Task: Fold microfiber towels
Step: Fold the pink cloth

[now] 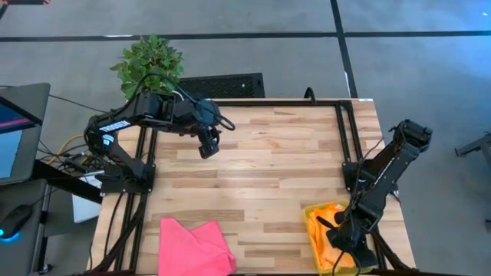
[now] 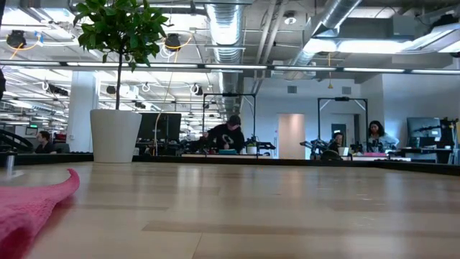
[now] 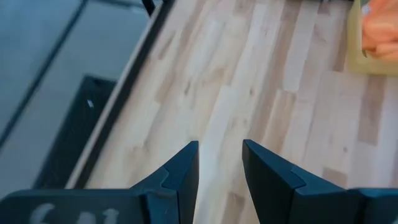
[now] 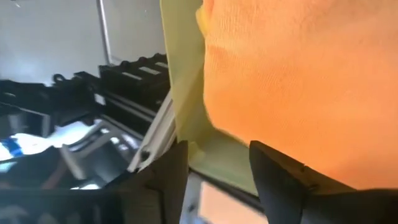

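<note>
Right gripper (image 4: 214,168): I see it down in the yellow bin (image 1: 314,230) at the table's near right corner, fingers apart — one finger (image 4: 163,174) outside the bin wall, the other over the orange towel (image 4: 298,81). Nothing is clamped between them that I can make out.
Orange towel: lying in the bin, bunched, filling most of it; from overhead I see it as an orange mass (image 1: 331,218) under the arm.
Left gripper (image 1: 207,146): hovering over bare wood at the far left of the table (image 1: 268,176), fingers parted and empty — only planks show between them.
Pink towel (image 1: 196,244): crumpled at the near left edge, well apart from both grippers.
Other towels: I cannot tell them apart in the bin.
</note>
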Controlling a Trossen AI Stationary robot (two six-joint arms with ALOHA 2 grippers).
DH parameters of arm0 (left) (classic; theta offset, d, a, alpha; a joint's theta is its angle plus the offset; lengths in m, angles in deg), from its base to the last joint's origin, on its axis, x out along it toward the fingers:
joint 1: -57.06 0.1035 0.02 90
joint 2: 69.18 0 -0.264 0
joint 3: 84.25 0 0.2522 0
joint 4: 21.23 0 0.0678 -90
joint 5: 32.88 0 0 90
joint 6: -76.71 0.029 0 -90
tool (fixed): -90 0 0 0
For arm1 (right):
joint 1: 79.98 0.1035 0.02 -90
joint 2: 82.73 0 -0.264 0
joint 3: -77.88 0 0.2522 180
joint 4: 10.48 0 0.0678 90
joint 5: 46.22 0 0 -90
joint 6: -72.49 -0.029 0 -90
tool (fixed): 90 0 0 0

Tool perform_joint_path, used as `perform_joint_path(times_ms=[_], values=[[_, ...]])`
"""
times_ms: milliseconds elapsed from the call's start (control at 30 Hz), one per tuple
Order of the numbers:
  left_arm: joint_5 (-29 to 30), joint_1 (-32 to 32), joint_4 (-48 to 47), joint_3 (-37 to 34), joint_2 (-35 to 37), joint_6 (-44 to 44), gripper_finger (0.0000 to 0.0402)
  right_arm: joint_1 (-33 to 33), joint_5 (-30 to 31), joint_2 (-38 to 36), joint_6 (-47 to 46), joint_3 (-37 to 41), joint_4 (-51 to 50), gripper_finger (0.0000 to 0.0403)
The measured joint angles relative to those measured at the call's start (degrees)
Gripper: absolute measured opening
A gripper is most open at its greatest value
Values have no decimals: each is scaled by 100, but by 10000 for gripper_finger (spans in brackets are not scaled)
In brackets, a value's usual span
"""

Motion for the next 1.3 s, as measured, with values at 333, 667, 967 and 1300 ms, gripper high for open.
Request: perform_joint_path(times_ms=[333,667,967,1300], values=[[-507,-765,-850,-225,46,-1428,116,-489,-193,-518,-394,-220,-183,210],[-1020,-1947,-848,-1020,70,-3277,116,-1202,1780,-1870,-214,-511,-359,197],[-1754,-2789,-842,-1775,70,-5105,116,-2377,3219,-2427,1314,-634,-98,194],[-2102,-3594,-370,-3118,66,-6536,95,-3880,2877,-1956,2689,-636,1265,196]])
